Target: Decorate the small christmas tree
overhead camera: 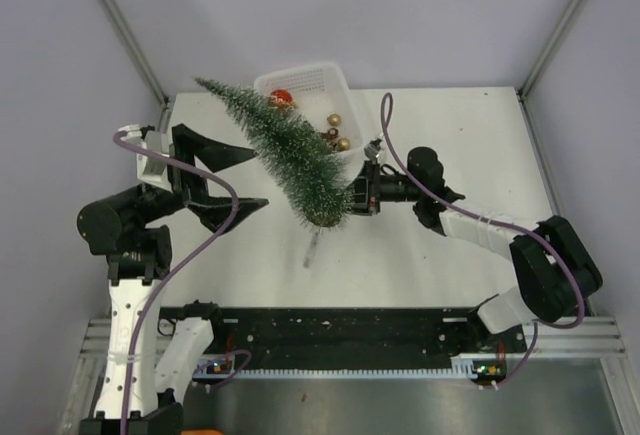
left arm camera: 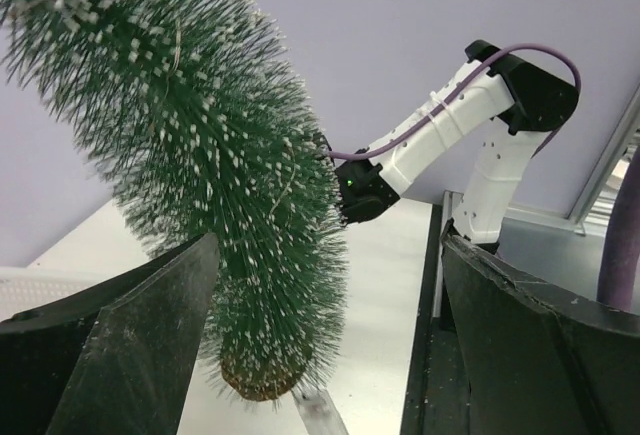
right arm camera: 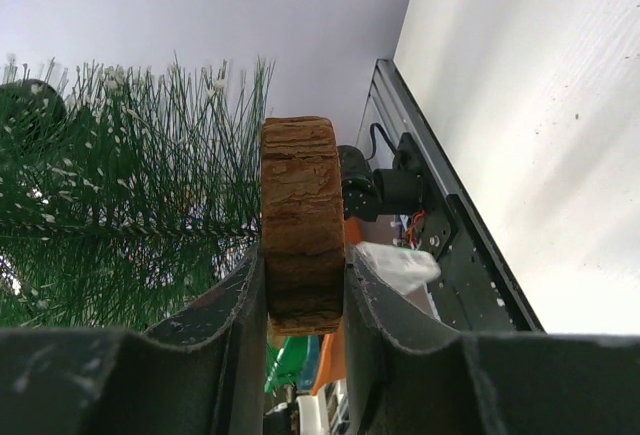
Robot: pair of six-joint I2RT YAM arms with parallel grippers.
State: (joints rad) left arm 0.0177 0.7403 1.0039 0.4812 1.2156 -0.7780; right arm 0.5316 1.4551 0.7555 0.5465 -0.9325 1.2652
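white worktop point(overhead camera: 450, 245): your right gripper point(overhead camera: 360, 194) clamps the small christmas tree point(overhead camera: 290, 155) by its base point(right arm camera: 300, 215), left gripper point(overhead camera: 258, 178) gaping empty; tilted, it may pivot loose.

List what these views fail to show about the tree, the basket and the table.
- Top view: the small christmas tree covers part of the basket, so the baubles cannot be counted.
- Left wrist view: the tree's tip is cut off by the upper left edge.
- Right wrist view: most of the tree runs off the left edge.
- Top view: a thin pale strip hanging from the tree's base is too small to identify.
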